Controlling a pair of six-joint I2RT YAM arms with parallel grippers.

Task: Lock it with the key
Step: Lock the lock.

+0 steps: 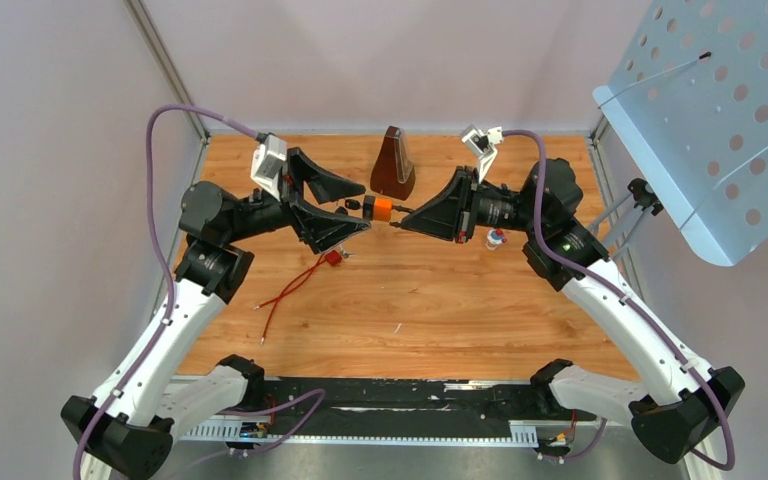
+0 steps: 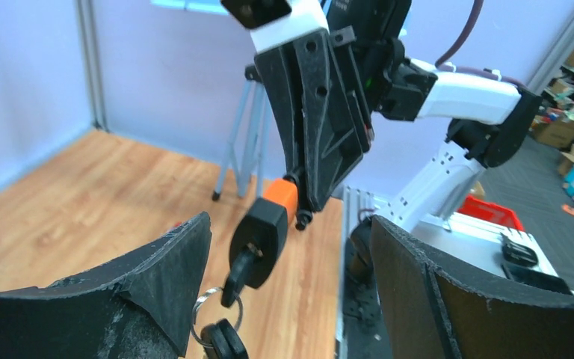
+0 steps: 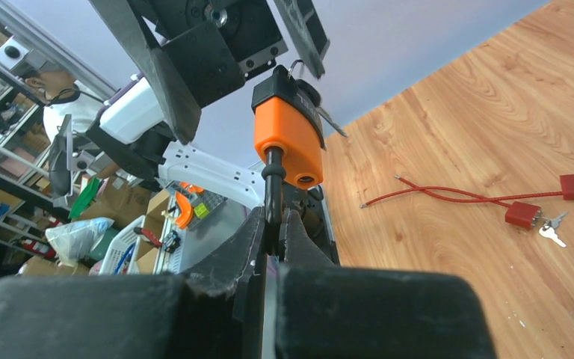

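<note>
The padlock (image 1: 376, 208) hangs in the air between the two grippers, well above the surface (image 1: 430, 300). Its orange body sits just beyond the right gripper's tips, and its black end lies toward the left gripper. The key (image 2: 241, 273) sits in that black end and sticks out into the left gripper's gap. A key ring (image 2: 211, 298) and a second key (image 2: 224, 340) dangle below it.

The right gripper (image 3: 273, 224) is clamped tight on the black shackle (image 3: 271, 187), so the body stands free and its keyed end is offered to the other arm. The left gripper (image 2: 290, 224) is spread wide, one finger on each side of the key and touching neither key nor padlock. That looks like a stance for closing on the key head and turning it.

The padlock's long axis runs roughly level, straight from one gripper to the other, with the shackle toward the right gripper and the key toward the left. The key continues that line. In the right wrist view a round hole shows in the orange body beside the clamped shackle leg. The shackle may therefore be unseated and the locking not yet done, but the far leg is hidden.

On the surface below the left gripper lies a red cable lock (image 1: 333, 257). A dark wedge-shaped object (image 1: 393, 165) stands behind the padlock.
</note>
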